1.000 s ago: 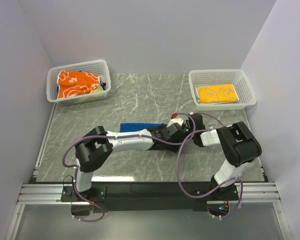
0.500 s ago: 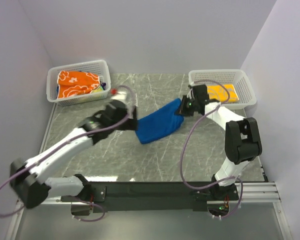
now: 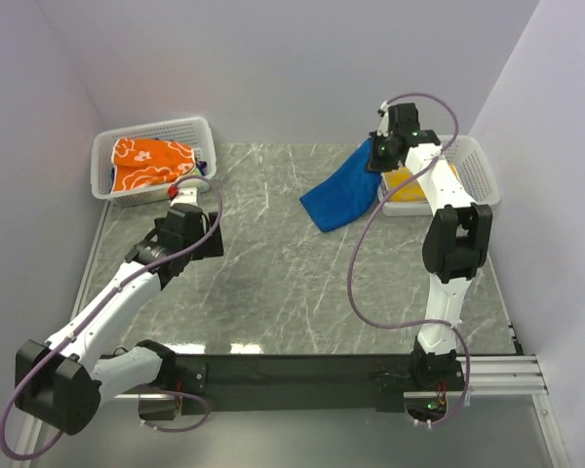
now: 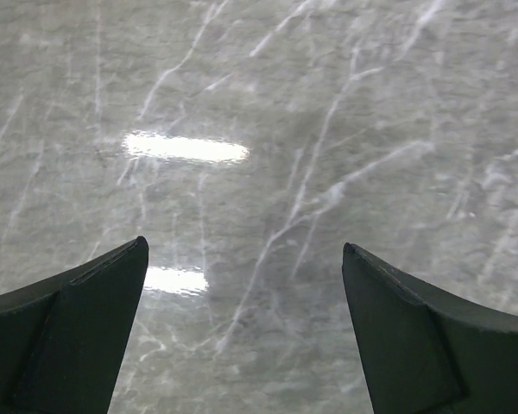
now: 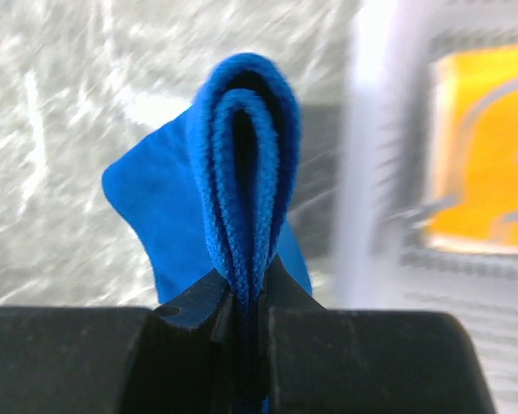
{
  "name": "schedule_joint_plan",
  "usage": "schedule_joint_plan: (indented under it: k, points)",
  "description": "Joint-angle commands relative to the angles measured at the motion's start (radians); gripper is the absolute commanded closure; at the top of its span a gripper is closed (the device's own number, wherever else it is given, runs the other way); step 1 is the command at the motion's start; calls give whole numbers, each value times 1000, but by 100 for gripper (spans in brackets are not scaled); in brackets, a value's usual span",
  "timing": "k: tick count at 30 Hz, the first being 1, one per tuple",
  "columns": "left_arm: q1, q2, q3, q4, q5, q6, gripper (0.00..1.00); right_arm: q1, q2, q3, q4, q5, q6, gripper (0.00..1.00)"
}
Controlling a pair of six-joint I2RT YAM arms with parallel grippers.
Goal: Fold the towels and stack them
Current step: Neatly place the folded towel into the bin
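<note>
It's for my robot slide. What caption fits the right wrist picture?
The right arm's jaws pinch a folded blue towel near the white basket holding a yellow towel.

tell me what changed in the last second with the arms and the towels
The right gripper, shut on the blue towel, lifted it from the middle back and right, toward the right basket. The left gripper opened, came off the towel and drew back left, over bare table. The orange towel in the left basket and the yellow towel stayed put.
</note>
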Motion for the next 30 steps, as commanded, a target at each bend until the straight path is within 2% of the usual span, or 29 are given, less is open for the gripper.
schedule_joint_plan:
  k: [1, 6, 15, 21, 30]
  points:
    - [29, 8, 13, 50, 8, 24, 1, -45, 15, 141, -120, 108, -117, 100]
    - [56, 27, -1, 60, 0, 21, 1, -80, 12, 185, -93, 134, -224, 100]
    - [64, 110, 5, 68, -32, 14, 1, -178, 80, 261, -93, 151, -304, 100]
    - [64, 110, -3, 96, -30, 18, 2, -221, 109, 287, -73, 176, -381, 100]
    - [64, 174, 3, 106, -50, 21, 2, -270, 136, 306, -41, 210, -419, 100]
